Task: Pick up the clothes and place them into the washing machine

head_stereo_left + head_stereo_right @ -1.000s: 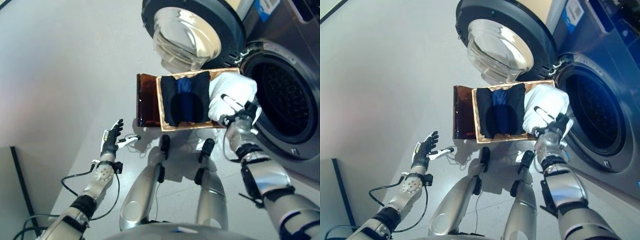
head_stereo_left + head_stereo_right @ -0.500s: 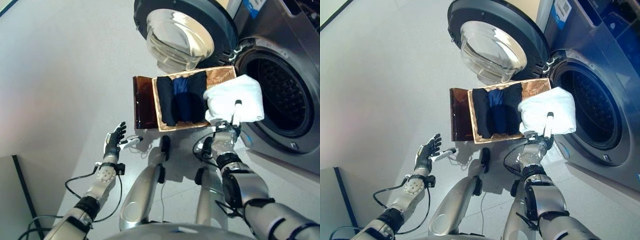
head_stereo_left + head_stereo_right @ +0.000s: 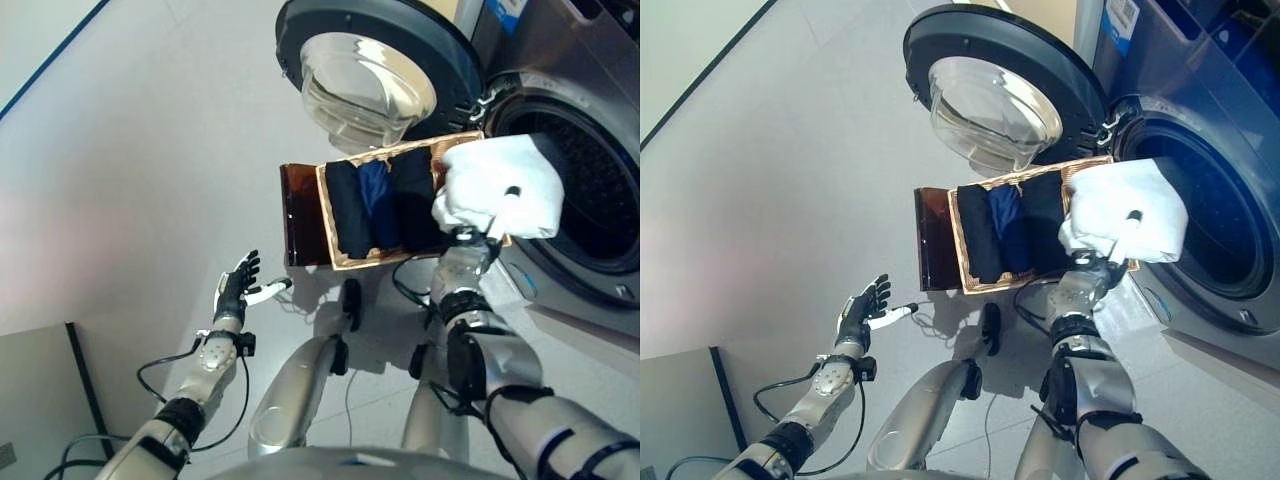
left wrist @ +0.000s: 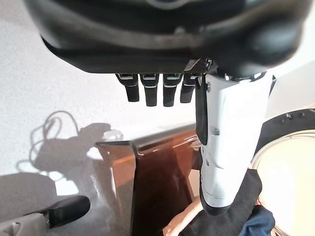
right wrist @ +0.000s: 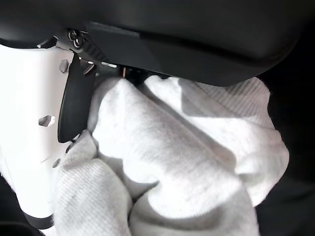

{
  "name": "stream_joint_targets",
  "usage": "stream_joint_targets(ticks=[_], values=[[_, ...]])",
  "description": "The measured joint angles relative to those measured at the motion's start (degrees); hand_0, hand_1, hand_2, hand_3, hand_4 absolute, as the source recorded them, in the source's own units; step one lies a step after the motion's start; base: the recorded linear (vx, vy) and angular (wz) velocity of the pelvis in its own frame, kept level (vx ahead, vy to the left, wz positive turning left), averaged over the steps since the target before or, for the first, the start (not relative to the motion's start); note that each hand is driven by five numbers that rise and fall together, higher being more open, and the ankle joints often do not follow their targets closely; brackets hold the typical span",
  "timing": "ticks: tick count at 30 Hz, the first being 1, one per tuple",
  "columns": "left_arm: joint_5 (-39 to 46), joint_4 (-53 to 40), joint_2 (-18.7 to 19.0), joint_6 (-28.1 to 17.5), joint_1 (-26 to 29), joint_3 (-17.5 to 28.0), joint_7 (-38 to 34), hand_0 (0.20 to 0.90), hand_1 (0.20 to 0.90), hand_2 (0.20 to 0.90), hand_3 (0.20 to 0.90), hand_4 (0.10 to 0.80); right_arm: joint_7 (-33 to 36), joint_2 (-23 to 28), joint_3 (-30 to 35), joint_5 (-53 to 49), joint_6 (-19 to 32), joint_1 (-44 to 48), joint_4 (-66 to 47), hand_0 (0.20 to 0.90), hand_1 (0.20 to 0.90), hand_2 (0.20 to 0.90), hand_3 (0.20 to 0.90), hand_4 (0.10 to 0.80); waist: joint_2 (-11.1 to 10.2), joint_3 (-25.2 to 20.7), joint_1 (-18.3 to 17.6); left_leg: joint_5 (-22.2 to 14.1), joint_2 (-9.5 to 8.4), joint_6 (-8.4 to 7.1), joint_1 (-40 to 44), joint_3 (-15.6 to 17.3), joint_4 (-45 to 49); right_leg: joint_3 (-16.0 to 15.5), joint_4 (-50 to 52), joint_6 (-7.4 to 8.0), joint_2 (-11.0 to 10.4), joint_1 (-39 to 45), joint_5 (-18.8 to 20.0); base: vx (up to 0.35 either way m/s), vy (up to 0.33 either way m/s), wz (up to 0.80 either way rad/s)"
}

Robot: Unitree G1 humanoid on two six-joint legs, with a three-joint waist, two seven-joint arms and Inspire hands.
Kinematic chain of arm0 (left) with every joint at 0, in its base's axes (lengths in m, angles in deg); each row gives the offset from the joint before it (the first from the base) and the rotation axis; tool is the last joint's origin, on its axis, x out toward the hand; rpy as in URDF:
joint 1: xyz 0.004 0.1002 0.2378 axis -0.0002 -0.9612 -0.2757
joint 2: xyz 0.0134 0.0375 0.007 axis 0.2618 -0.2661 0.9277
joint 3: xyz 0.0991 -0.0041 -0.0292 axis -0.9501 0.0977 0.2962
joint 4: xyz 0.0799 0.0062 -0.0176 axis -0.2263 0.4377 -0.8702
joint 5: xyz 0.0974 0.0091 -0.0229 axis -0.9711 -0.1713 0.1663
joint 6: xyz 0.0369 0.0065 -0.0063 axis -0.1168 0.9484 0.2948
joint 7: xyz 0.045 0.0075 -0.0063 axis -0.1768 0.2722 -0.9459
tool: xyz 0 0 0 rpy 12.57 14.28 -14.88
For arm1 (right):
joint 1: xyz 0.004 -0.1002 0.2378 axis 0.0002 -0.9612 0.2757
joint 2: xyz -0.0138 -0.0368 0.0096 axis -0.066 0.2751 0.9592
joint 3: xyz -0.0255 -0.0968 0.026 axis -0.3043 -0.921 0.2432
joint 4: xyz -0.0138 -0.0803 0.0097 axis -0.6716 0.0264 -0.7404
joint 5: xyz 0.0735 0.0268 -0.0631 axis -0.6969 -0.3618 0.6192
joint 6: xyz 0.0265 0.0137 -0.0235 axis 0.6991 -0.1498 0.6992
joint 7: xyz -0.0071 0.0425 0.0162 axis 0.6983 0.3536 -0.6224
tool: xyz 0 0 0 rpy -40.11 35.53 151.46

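White cloth fills the right hand (image 3: pixel 470 238): its thumb and fingers are curled into the bundled white garment (image 3: pixel 500 188), which bulges above the wrist and hangs just in front of the drum opening (image 3: pixel 590 190) of the washing machine (image 3: pixel 1220 120), at its near rim and not yet inside. The right wrist view shows the knit bunched against the thumb with the dark drum behind it. Just beside the garment sits the wicker basket (image 3: pixel 335 262), where dark and blue clothes (image 3: pixel 375 205) lie, and beyond it the round glass door (image 3: pixel 368 80) stands swung open. The left hand (image 3: pixel 235 290) hovers low over the floor, well apart from all this, fingers straight and spread, holding nothing.

The likely trouble is a loose fold catching on the rim or draping outside if the hand lets go too early. A shallow hold could also let the bundle slip onto the floor.

Compared with half a second ago, the garment has risen and moved closer to the opening, now overlapping its edge. The view itself has shifted too.
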Motion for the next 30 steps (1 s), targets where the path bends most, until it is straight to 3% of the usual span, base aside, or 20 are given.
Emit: stream_joint_targets(ticks=[9, 16, 17, 18, 23, 30], values=[[0.1, 0.2, 0.1, -0.2, -1.8, 0.1, -0.1, 0.900, 0.900, 0.900, 0.900, 0.800, 9.8, 12.4, 3.7, 7.3, 1.8, 3.8, 0.0, 0.200, 0.200, 0.200, 0.200, 0.300, 1.5, -1.0, 0.3, 0.1, -0.36, 0.07, -0.4, 0.9, -0.7, 0.6, 0.0, 0.14, -0.3, -1.1, 0.2, 0.002, -0.002, -0.01], [-0.4, -1.8, 1.1, -1.5, -2.3, 0.6, -0.4, 0.900, 0.900, 0.900, 0.900, 0.800, 17.7, 20.2, 1.5, 17.5, 1.3, 11.1, 0.0, 0.200, 0.200, 0.200, 0.200, 0.300, 2.5, -1.2, 0.4, 0.1, -0.66, 0.25, -1.7, 1.2, -0.9, 1.7, 1.0, 0.31, -0.5, -3.2, 0.1, -0.030, -0.009, -0.03], [-0.5, -2.5, 1.3, -1.6, -2.1, 0.9, -0.4, 0.900, 0.900, 0.900, 0.900, 0.800, 18.0, 22.9, -0.4, 18.6, 1.0, 13.6, 0.7, 0.343, 0.343, 0.343, 0.343, 0.402, 3.5, -1.1, 0.4, 0.5, -0.86, 0.86, -2.4, 1.2, -0.9, 1.7, 1.5, 0.31, -0.6, -4.2, 0.1, -0.034, 0.017, 0.07], [-0.6, -2.6, 1.3, -1.9, -2.2, 1.1, -0.5, 0.900, 0.900, 0.900, 0.900, 0.800, 18.4, 24.0, -2.1, 19.8, 0.7, 13.7, 0.8, 0.900, 0.900, 0.900, 0.900, 0.800, 4.3, -1.0, 0.4, 0.7, -1.00, 1.04, -2.9, 1.2, -0.9, 1.7, 1.8, 0.29, -0.7, -4.8, 0.1, -0.021, 0.025, 0.08], [-1.0, -2.6, 1.4, -2.4, -2.6, 2.6, -1.7, 0.900, 0.900, 0.900, 0.900, 0.800, 18.1, 25.7, -6.2, 20.4, -2.7, 17.3, 2.5, 0.900, 0.900, 0.900, 0.900, 0.800, 6.0, -0.9, 1.2, 1.1, -1.08, 1.29, -3.9, 1.9, -1.0, 2.6, 2.8, 0.45, -0.7, -6.7, 0.0, 0.007, 0.003, -0.03], [-0.4, -2.7, 1.4, -2.5, -2.6, 2.8, -1.8, 0.900, 0.900, 0.900, 0.900, 0.800, 13.9, 24.6, -6.1, 20.2, -4.4, 17.6, 5.2, 0.900, 0.900, 0.900, 0.900, 0.800, 6.1, -0.9, 2.0, 1.1, -1.13, 1.28, -3.9, 1.9, -1.0, 2.8, 2.9, 0.37, -0.5, -6.6, 0.0, 0.020, 0.023, 0.02]])
